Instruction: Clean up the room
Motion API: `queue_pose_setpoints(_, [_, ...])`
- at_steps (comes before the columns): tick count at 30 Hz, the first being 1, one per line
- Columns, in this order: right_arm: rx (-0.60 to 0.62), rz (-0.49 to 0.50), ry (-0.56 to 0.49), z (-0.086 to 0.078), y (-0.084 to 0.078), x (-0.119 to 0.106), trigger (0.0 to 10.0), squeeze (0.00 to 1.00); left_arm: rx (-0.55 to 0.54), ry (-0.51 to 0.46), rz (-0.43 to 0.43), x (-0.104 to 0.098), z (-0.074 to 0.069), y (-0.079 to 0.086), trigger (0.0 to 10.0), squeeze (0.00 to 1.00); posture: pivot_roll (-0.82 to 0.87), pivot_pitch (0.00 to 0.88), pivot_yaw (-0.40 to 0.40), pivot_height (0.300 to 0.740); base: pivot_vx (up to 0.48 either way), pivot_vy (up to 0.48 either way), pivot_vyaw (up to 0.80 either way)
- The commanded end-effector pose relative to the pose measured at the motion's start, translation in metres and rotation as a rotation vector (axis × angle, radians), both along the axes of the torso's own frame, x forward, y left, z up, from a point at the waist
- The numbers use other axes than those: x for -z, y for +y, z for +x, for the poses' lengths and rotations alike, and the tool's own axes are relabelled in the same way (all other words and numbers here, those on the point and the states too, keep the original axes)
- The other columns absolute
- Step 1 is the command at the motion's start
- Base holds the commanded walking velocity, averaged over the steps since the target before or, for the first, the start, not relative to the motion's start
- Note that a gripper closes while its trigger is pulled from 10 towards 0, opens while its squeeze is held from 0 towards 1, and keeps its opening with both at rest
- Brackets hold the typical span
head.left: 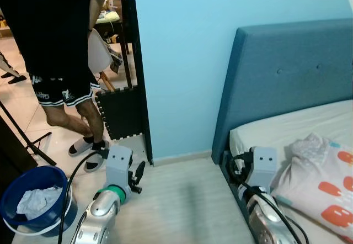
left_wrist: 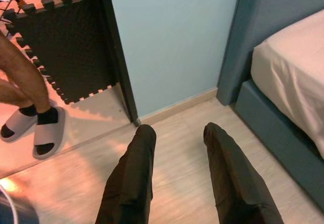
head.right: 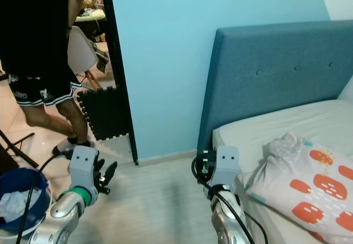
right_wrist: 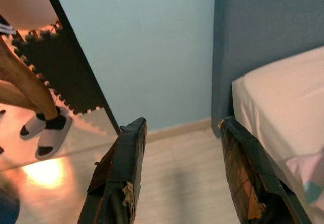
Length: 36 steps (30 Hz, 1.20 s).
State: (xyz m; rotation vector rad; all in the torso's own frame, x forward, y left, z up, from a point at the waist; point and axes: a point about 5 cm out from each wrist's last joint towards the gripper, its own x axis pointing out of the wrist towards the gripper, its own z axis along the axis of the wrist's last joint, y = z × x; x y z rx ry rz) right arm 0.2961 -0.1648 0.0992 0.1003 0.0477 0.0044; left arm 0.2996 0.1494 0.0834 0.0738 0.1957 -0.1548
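A blue bucket (head.left: 34, 199) with a white cloth (head.left: 33, 201) in it stands on the floor at the lower left. On the bed (head.left: 287, 128) lies a white pillow with orange shapes (head.left: 320, 180). My left gripper (left_wrist: 178, 130) hangs open over the pale wood floor, nothing between its fingers (left_wrist: 136, 163). My right gripper (right_wrist: 182, 125) is open too, low beside the bed's corner, its worn fingers (right_wrist: 121, 168) holding nothing. In the left eye view the left gripper (head.left: 138, 176) is just right of the bucket and the right gripper (head.left: 236, 164) is at the mattress edge.
A person in black shorts and grey slides (head.left: 60, 62) stands in the doorway at the left, by a black door frame (head.left: 138, 67) and a black foam mat (head.left: 121, 114). The blue headboard (head.left: 287, 73) and light blue wall (head.left: 182, 62) close off the front.
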Motion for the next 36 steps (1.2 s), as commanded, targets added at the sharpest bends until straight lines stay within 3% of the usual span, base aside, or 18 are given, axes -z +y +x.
queue_pose_setpoints(1, [-0.022,-0.031,-0.009,-0.002,0.003,0.003,10.0,0.00,-0.009,0.053,0.033,0.012,-0.003,0.003,10.0,0.00,-0.21,0.017,0.055,0.740,0.000,0.000,0.00])
queue_pose_setpoints(36, [-0.038,-0.033,-0.092,0.008,0.012,-0.011,10.0,0.00,-0.013,-0.041,0.032,0.002,0.007,-0.003,10.0,0.00,-0.20,0.046,0.049,0.740,0.000,0.000,0.00])
